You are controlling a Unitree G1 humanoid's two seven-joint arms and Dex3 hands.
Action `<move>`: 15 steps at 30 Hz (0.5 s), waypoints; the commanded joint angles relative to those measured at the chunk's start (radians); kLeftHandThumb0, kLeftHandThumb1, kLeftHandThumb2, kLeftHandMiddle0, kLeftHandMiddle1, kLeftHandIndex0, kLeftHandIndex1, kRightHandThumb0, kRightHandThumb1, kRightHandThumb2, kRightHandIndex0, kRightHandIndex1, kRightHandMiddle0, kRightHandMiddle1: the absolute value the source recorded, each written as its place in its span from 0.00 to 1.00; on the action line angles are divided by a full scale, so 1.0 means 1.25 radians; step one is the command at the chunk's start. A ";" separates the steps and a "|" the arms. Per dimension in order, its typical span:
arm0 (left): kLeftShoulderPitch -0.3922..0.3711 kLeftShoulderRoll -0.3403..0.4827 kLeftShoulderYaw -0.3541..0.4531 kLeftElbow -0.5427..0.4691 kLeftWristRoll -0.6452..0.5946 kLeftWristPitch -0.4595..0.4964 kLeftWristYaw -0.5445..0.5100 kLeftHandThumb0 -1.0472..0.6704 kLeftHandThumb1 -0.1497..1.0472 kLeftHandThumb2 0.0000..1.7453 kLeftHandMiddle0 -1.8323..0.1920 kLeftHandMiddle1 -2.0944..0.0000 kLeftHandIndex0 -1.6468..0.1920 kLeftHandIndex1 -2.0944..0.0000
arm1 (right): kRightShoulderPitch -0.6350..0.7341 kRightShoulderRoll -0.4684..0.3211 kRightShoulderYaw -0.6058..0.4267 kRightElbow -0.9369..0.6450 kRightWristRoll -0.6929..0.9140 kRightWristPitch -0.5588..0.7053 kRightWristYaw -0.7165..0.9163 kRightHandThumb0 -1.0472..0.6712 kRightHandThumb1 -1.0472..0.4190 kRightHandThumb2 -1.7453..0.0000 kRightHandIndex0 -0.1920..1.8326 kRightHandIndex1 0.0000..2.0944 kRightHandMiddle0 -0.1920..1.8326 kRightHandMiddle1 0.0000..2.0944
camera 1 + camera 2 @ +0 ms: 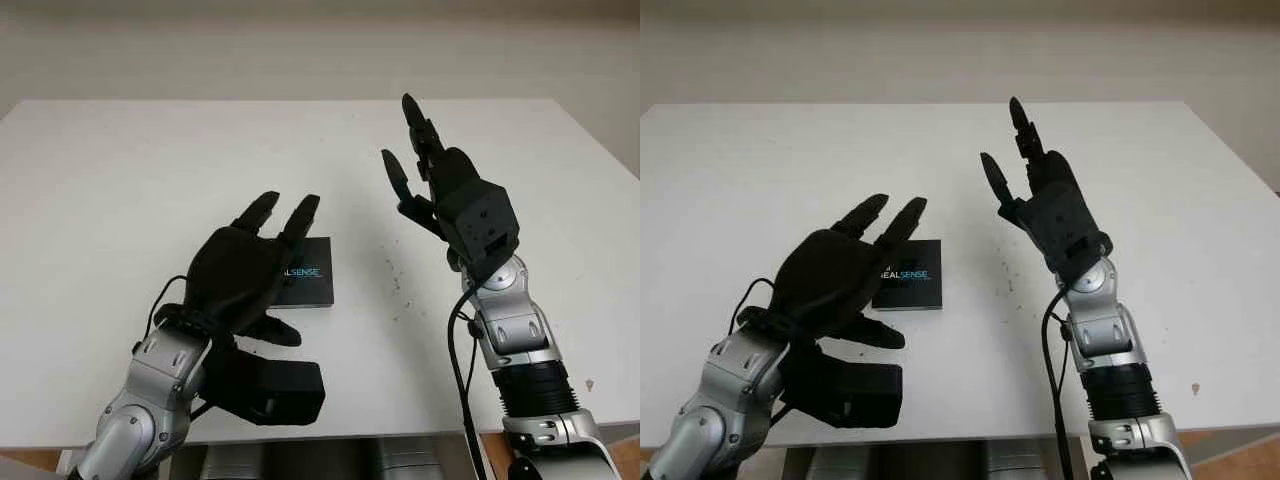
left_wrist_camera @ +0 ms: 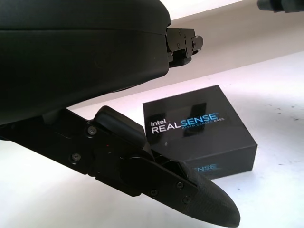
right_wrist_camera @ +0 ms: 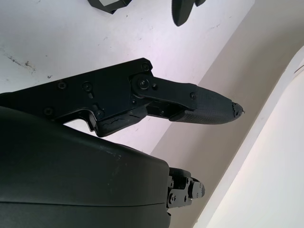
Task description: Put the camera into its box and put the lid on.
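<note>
I see a white table [image 1: 120,180] with the box [image 1: 308,272] lying flat near its middle, black, lid on, with "Intel REALSENSE" printed on the top and again on its side wall. I cannot see the camera itself, and with the lid seated I cannot tell what is inside. My left hand [image 1: 235,270] hangs over the table just at the box's near left corner, palm down, holding nothing; from the head cameras its two long fingers [image 1: 300,218] reach forward over the box's left edge and cover part of it, while the thumb [image 2: 190,194] points out to the side nearer me. In the left wrist view there is white table showing between the hand and the box, so I read them as apart, not touching. The left hand is open. My right hand [image 1: 440,185] is raised above the table to the right of the box and well apart from it, held upright with the fingertips pointing up and away from me, back of the hand toward the head cameras. It holds nothing and is open too; in the right wrist view its thumb [image 3: 199,107] stretches out straight against the table and the wall beyond. A few small dark specks [image 1: 395,280] lie on the table between the box and the right arm. A black cable [image 1: 462,370] runs down along the right forearm.
</note>
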 commanded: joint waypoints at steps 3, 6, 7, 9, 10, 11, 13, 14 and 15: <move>0.007 -0.013 -0.005 0.009 0.015 0.000 0.011 0.06 0.93 0.03 0.89 0.96 0.94 0.96 | -0.018 -0.001 -0.004 -0.006 0.001 -0.003 -0.002 0.19 0.00 0.64 0.08 0.03 0.08 0.03; 0.008 -0.018 -0.002 0.010 0.012 0.001 0.004 0.06 0.92 0.03 0.89 0.96 0.94 0.97 | -0.020 0.000 -0.005 -0.005 0.007 -0.002 0.001 0.19 0.00 0.64 0.08 0.03 0.08 0.03; 0.008 -0.020 -0.001 0.011 0.011 0.002 0.004 0.06 0.92 0.03 0.89 0.96 0.94 0.97 | -0.020 0.000 -0.005 -0.005 0.008 -0.001 0.002 0.19 0.00 0.64 0.08 0.02 0.08 0.03; 0.009 -0.022 -0.001 0.013 0.013 0.004 0.007 0.06 0.91 0.03 0.88 0.96 0.93 0.97 | -0.019 0.002 -0.005 -0.003 0.008 -0.009 -0.002 0.19 0.00 0.64 0.08 0.02 0.08 0.03; 0.009 -0.024 -0.001 0.014 0.015 0.004 0.011 0.06 0.91 0.03 0.88 0.96 0.93 0.97 | -0.018 0.002 -0.006 -0.002 0.010 -0.013 -0.002 0.19 0.00 0.64 0.07 0.02 0.07 0.03; 0.009 -0.025 -0.001 0.016 0.016 0.005 0.013 0.05 0.91 0.03 0.88 0.96 0.93 0.97 | -0.018 0.002 -0.006 0.000 0.011 -0.016 -0.002 0.19 0.00 0.64 0.07 0.02 0.07 0.03; 0.009 -0.029 -0.001 0.022 0.016 0.007 0.020 0.05 0.91 0.03 0.88 0.96 0.93 0.97 | -0.017 0.002 -0.005 -0.003 0.008 -0.011 -0.004 0.19 0.00 0.64 0.07 0.02 0.07 0.03; 0.008 -0.029 -0.001 0.026 0.017 0.008 0.020 0.06 0.91 0.03 0.88 0.96 0.93 0.97 | -0.016 0.002 -0.004 -0.004 0.006 -0.009 -0.005 0.19 0.00 0.64 0.08 0.03 0.08 0.03; 0.006 -0.030 0.000 0.029 0.018 0.009 0.019 0.06 0.92 0.03 0.88 0.96 0.94 0.97 | -0.016 0.001 -0.004 -0.004 0.006 -0.009 -0.005 0.19 0.00 0.64 0.08 0.03 0.08 0.03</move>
